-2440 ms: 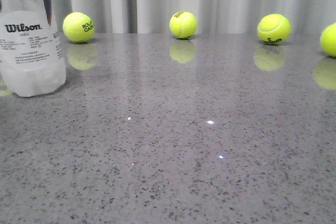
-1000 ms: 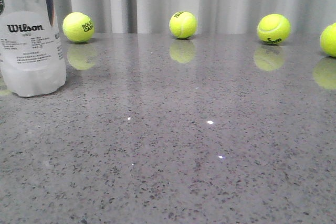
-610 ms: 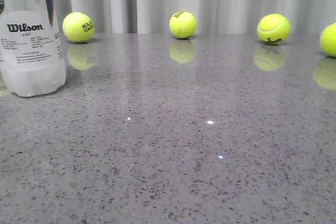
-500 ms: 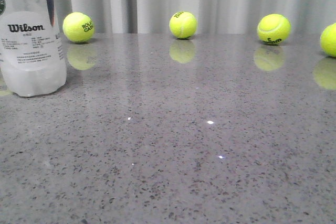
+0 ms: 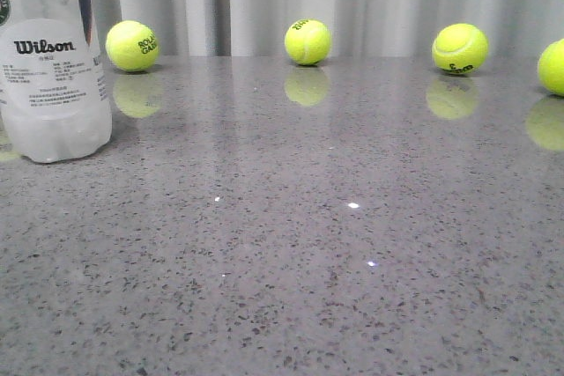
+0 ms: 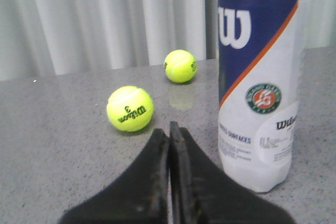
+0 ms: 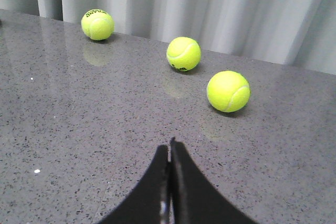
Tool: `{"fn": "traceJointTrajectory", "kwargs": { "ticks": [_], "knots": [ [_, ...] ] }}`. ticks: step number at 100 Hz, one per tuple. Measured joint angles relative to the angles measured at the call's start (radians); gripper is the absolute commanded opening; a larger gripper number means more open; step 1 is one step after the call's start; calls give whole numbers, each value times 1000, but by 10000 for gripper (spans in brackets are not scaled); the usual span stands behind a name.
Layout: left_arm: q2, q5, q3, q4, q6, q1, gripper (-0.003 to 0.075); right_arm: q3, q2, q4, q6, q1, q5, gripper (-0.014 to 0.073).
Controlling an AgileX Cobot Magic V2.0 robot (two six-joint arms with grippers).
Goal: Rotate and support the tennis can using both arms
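Observation:
The tennis can point(image 5: 55, 77) stands upright at the far left of the table, its top cut off by the front view; the white Wilson label faces the camera. In the left wrist view the can point(image 6: 258, 77) shows its navy-and-white label, orange stripe, round logo and silver rim. My left gripper point(image 6: 169, 129) is shut and empty, close beside the can and apart from it. My right gripper point(image 7: 169, 148) is shut and empty over bare table, with no can in its view. Neither gripper shows in the front view.
Several tennis balls lie along the table's back edge before a grey curtain: point(image 5: 132, 46), point(image 5: 307, 41), point(image 5: 459, 48), point(image 5: 553, 66). Two balls point(image 6: 130, 108), point(image 6: 180, 66) lie beyond the left gripper. Three balls point(image 7: 97, 24), point(image 7: 183, 53), point(image 7: 228, 91) lie beyond the right gripper.
The can has turned a little on its spot: the Wilson label has shifted slightly to the right across its face. The balls have not moved.

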Motion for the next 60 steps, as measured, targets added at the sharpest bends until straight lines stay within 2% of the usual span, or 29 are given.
{"fn": "traceJointTrajectory", "kwargs": {
  "ticks": [32, 45, 60],
  "knots": [
    [-275, -7, 231, 33, 0, 87, -21, 0, 0, 0, 0, 0, 0, -67],
    [-328, -18, 238, 53, -3, 89, -21, 0, 0, 0, 0, 0, 0, -67],
    [-328, -22, 238, 115, -70, 89, -21, 0, 0, 0, 0, 0, -2, -67]
  ]
}}
